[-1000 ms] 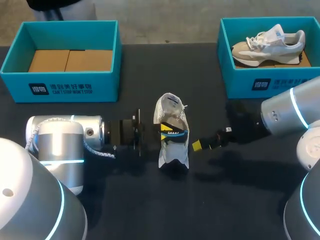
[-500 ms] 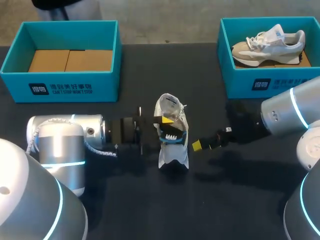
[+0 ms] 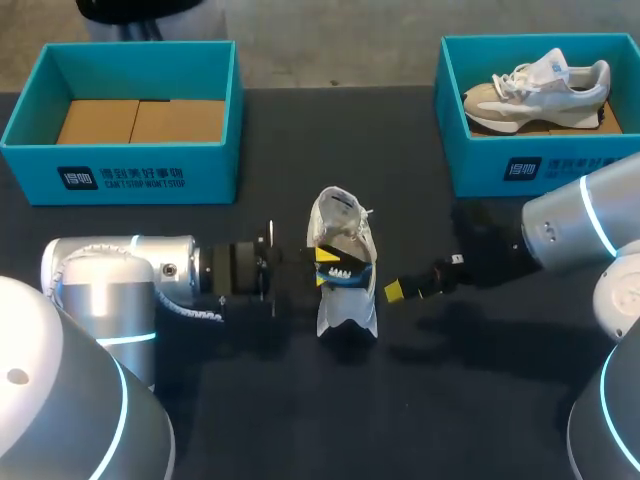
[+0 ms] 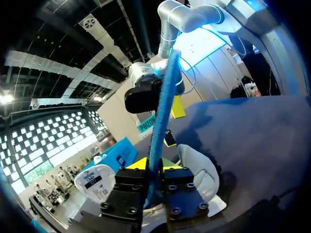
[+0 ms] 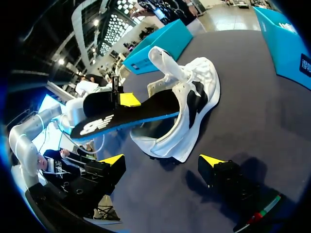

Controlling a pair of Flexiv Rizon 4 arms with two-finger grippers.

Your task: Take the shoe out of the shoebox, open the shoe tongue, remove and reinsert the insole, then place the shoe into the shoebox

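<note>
A white shoe (image 3: 345, 315) stands on its sole mid-table, its tongue (image 3: 338, 205) pulled open toward the far edge. A black insole with a blue edge (image 3: 348, 272) sticks partly out of the shoe's opening. My left gripper (image 3: 326, 256) is shut on that insole. In the left wrist view the insole (image 4: 158, 126) stands edge-on, pinched in my left gripper (image 4: 153, 165), with the shoe (image 4: 199, 170) just beyond. My right gripper (image 5: 163, 160) stands wide open beside the shoe (image 5: 194, 102), empty, facing the insole (image 5: 121, 119). In the head view, my right gripper (image 3: 400, 290) is just right of the shoe.
A teal shoebox (image 3: 30, 150) with cardboard inside stands at the back left. A second teal shoebox (image 3: 455, 150) at the back right holds another white and beige shoe (image 3: 540, 82). Dark tabletop (image 3: 420, 420) spreads in front of the shoe.
My left gripper opened briefly at the shoe's mouth, then closed on the insole again, and the left arm drew slightly back to the left. Right arm and shoe stayed put.
</note>
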